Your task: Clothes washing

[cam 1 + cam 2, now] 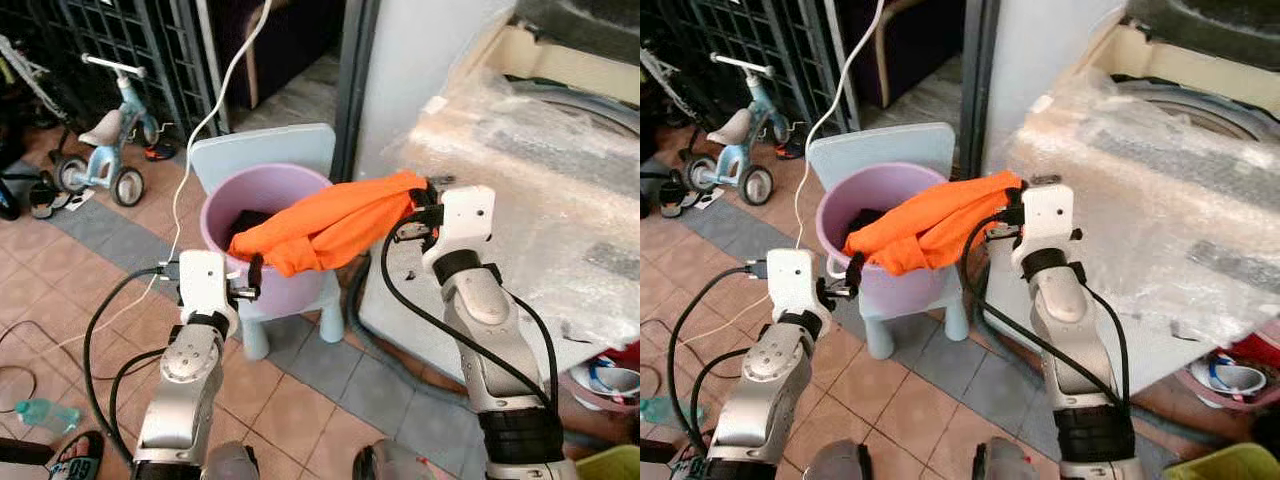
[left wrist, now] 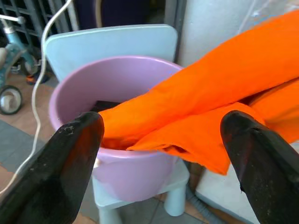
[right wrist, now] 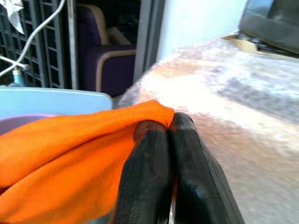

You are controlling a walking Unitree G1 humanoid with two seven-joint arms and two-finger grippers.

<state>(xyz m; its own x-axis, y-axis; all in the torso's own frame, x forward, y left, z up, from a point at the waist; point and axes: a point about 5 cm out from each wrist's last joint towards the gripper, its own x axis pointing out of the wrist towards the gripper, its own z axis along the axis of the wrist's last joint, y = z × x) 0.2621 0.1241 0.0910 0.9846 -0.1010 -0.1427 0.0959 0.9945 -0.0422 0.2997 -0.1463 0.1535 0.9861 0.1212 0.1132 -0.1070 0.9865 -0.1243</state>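
**Orange garment stretched from bucket to right gripper**

Head views: The right gripper (image 1: pixel 428 205) pinches one end of an orange garment (image 1: pixel 325 228) at the near-left corner of the washing machine (image 1: pixel 560 190), whose top is wrapped in clear plastic. The cloth stretches left from there, sagging over the rim of a lilac bucket (image 1: pixel 225 205) that stands on a small pale-blue chair (image 1: pixel 262 150). Something dark lies inside the bucket. The left gripper (image 1: pixel 250 278) is just beside the bucket's near wall, below the hanging cloth. A white cable (image 1: pixel 205 125) runs down past the chair, and a child's tricycle (image 1: pixel 105 140) stands far left on the tiled floor (image 1: pixel 290 400).

Left wrist view: The left gripper's fingers (image 2: pixel 56 172) are spread wide, holding nothing; between them show the bucket and the draped garment.

Right wrist view: The right gripper's fingers (image 3: pixel 145 177) are pressed together on the edge of the orange cloth, with the plastic-covered machine top beyond.
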